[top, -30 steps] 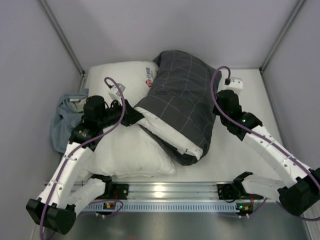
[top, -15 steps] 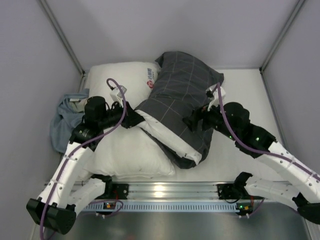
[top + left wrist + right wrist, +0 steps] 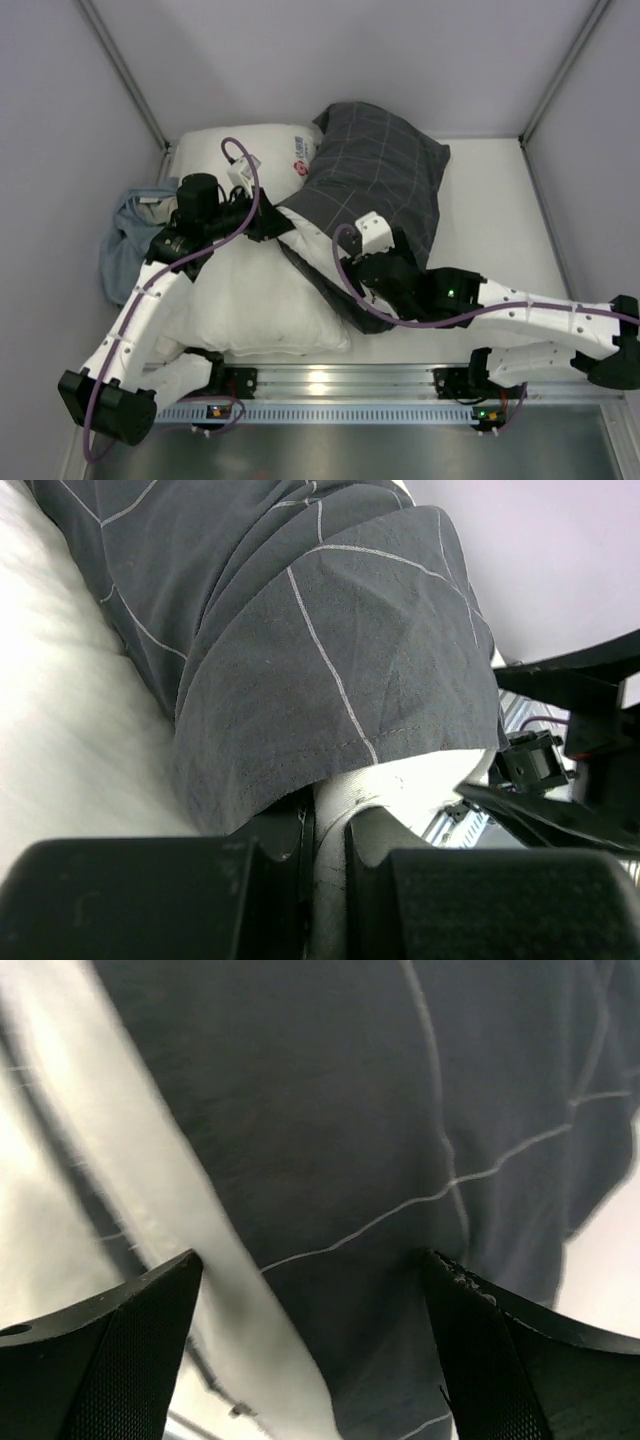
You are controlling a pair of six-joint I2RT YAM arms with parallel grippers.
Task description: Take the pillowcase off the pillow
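left gripper (image 3: pixel 325 825) pinching pillow (image 3: pixel 405 780); right gripper (image 3: pixel 310 1260) wide open over pillowcase (image 3: pixel 330 1110)

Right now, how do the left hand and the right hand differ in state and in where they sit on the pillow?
The left hand is shut on the bare white end of the pillow; the right hand is open, holding nothing. The left hand sits at the open hem of the pillowcase; the right hand faces its checked cloth. Both have black fingers.

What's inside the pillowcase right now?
The pillow: its white end pokes out at the hem, pinched by the left gripper. The pillowcase hides the rest.
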